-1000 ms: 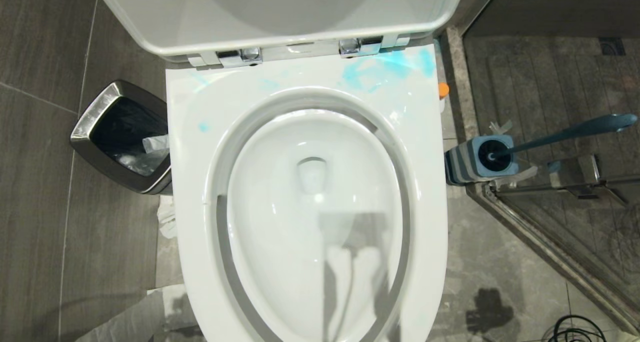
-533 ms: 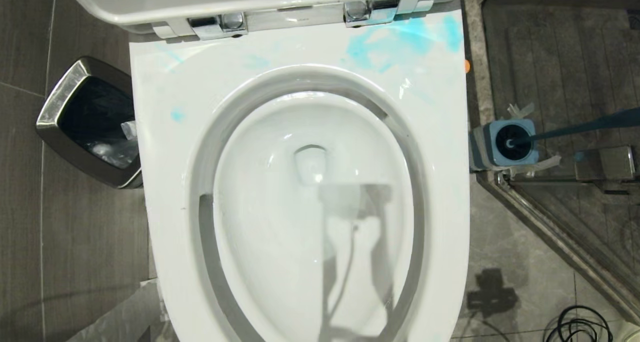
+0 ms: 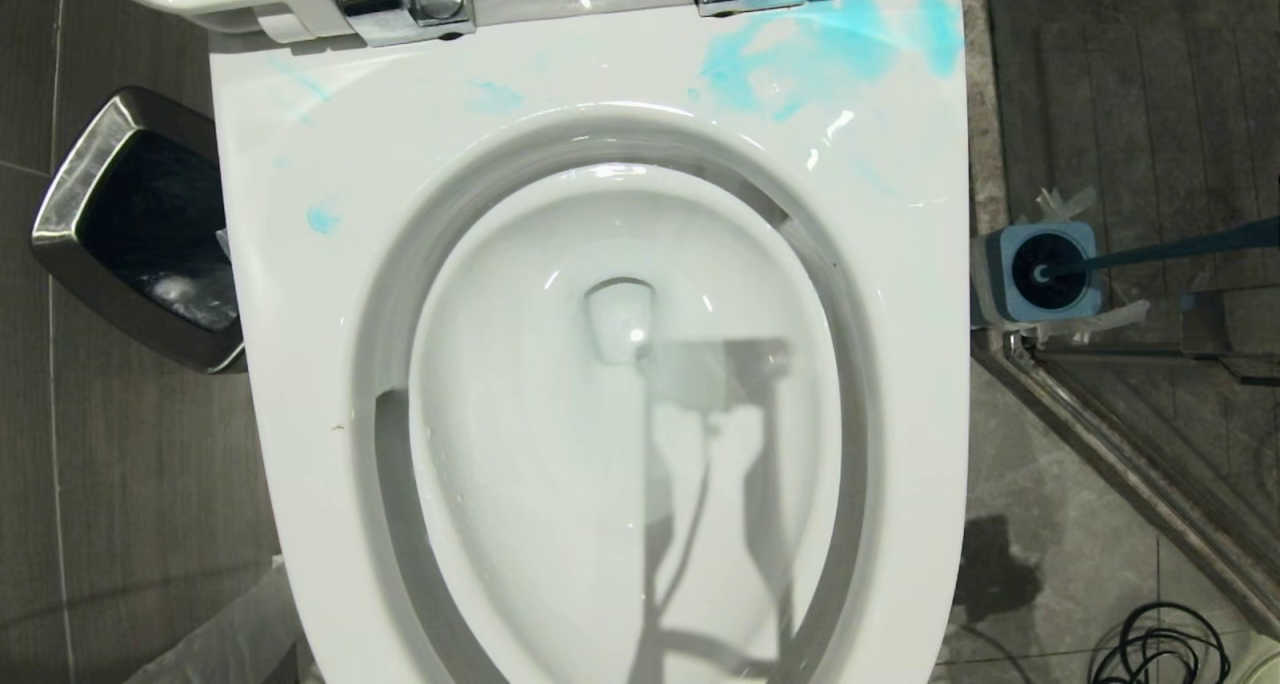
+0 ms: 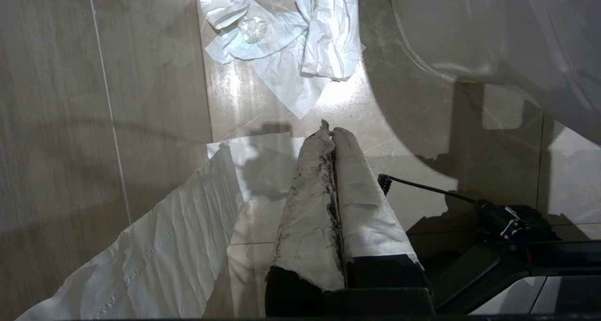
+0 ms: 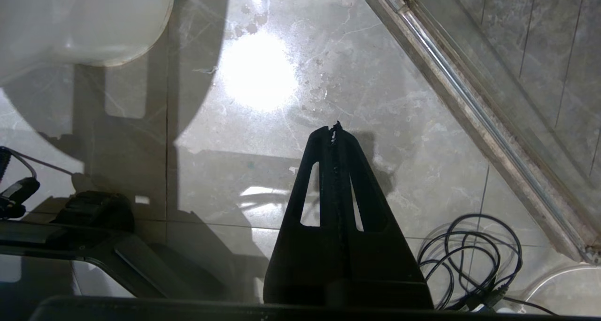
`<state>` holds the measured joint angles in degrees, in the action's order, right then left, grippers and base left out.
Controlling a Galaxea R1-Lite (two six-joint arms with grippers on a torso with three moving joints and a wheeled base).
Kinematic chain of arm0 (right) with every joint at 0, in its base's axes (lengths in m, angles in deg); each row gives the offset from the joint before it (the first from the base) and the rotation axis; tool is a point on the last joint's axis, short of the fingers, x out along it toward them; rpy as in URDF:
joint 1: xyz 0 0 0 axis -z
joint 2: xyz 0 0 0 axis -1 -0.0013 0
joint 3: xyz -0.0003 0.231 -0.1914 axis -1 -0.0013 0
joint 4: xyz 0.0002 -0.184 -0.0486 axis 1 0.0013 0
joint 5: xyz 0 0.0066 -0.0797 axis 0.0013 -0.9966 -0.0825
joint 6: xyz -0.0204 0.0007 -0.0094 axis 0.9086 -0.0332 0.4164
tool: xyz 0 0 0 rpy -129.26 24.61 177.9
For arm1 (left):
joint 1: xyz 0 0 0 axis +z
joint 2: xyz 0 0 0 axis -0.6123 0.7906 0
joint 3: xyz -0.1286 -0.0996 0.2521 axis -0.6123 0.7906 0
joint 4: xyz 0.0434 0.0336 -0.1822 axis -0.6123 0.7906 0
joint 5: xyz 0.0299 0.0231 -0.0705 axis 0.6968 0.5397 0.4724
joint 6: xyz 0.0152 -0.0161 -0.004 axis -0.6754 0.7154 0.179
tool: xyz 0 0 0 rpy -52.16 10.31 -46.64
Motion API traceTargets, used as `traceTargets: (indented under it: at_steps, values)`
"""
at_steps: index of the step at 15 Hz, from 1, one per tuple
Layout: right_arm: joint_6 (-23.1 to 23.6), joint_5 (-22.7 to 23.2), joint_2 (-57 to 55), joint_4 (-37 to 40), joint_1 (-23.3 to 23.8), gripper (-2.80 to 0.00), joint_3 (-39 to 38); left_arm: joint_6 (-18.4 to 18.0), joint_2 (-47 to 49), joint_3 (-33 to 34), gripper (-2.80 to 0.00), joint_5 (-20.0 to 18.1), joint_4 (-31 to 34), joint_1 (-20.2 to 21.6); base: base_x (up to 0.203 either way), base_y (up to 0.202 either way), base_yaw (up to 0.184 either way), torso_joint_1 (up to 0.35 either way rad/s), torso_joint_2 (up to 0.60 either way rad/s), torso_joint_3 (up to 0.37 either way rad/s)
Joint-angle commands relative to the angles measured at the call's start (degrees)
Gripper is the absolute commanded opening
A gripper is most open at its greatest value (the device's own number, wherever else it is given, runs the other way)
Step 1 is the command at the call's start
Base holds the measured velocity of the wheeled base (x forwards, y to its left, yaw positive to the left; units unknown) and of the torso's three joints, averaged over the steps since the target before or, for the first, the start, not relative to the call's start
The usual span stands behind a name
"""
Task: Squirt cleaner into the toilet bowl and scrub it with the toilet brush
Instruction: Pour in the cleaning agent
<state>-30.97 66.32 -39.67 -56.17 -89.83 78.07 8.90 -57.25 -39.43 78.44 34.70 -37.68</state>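
Observation:
The white toilet bowl [image 3: 500, 384] fills the head view, with water at its bottom and the lid raised at the far edge. Blue smears [image 3: 800, 59] mark the seat [image 3: 290, 294] near the hinges. To the right of the toilet, the toilet brush [image 3: 1170, 252] stands in its blue holder [image 3: 1040, 272] on the floor. The cleaner is out of view. Neither arm shows in the head view. My left gripper [image 4: 328, 131], its fingers wrapped in white paper, hangs shut and empty over the floor. My right gripper [image 5: 334, 127], black, is shut and empty too.
A steel trash bin [image 3: 80, 179] stands left of the toilet. A shower door rail [image 3: 1130, 464] runs diagonally on the right, with a coiled black cable [image 3: 1160, 649] near it. Crumpled tissue [image 4: 281, 44] and a paper sheet [image 4: 155, 246] lie on the floor by the left gripper.
The whole head view has shifted: the toilet looks larger and the lid has slid towards the top edge, so the camera has moved. No object or gripper has moved.

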Motion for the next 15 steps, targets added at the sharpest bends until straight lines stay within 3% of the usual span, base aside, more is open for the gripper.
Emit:
traceTargets:
  at_steps: [1,15]
  values:
    - [0.08,0.04,0.02,-0.09,-0.01,-2.8,-0.09,-0.02,0.07,0.0,-2.8,0.02,-0.08,0.01,0.0,0.0,0.0,0.0,0.0,0.0]
    - [-1.06,-0.57,0.02,-0.4,-0.01,-2.8,-0.18,0.16,0.07,0.0,-2.8,0.02,0.01,0.01,0.0,0.0,0.0,0.0,0.0,0.0]
